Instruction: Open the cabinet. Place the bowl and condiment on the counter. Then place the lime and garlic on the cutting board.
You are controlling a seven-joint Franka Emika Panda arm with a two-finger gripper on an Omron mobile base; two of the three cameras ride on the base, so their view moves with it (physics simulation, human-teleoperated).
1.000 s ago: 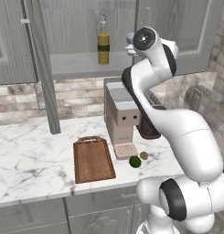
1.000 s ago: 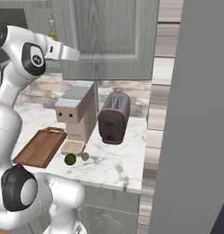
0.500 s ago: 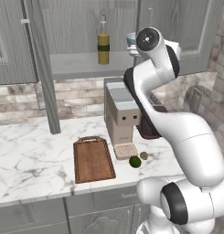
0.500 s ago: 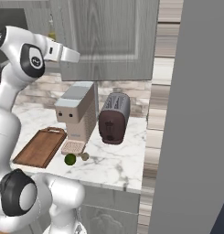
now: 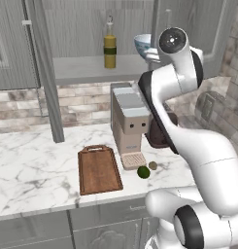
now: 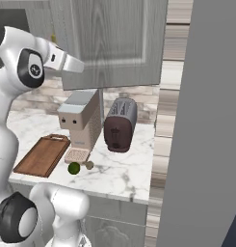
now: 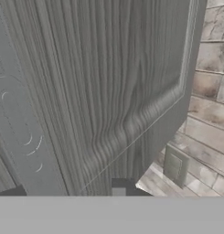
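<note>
The white arm (image 5: 188, 131) rises from the base, bends back at a dark elbow and reaches up to the shelf level of the open cabinet (image 5: 81, 34), its round dark-capped wrist joint right in front of the bowl (image 5: 143, 44). In the right base view the hand points toward the cabinet's door. The gripper (image 7: 122, 189) shows as one dark fingertip at the bottom of the hand view, close to grey wood grain with a brick wall beside it; whether its fingers stand apart or together cannot be told, and nothing can be seen held. The cabinet is grey wood-grain with a flat grey shelf inside. On that shelf stands the condiment (image 5: 110, 47), a slim upright bottle of yellow-olive liquid with a dark band and narrow neck, and to its right the bowl, white inside with a blue-and-white patterned outside, partly hidden by the arm. Below, the counter (image 5: 28, 170) is white marble with grey veins. The cutting board (image 5: 98, 168), dark brown wood with a loop handle at its far end, lies flat left of a boxy beige coffee machine (image 5: 130, 121). The round dark green lime (image 5: 144, 171) sits just in front of the machine, the brownish garlic (image 5: 153, 166) just beside it, both off the board. A dark rounded toaster (image 6: 120, 124) stands next to the machine.
</note>
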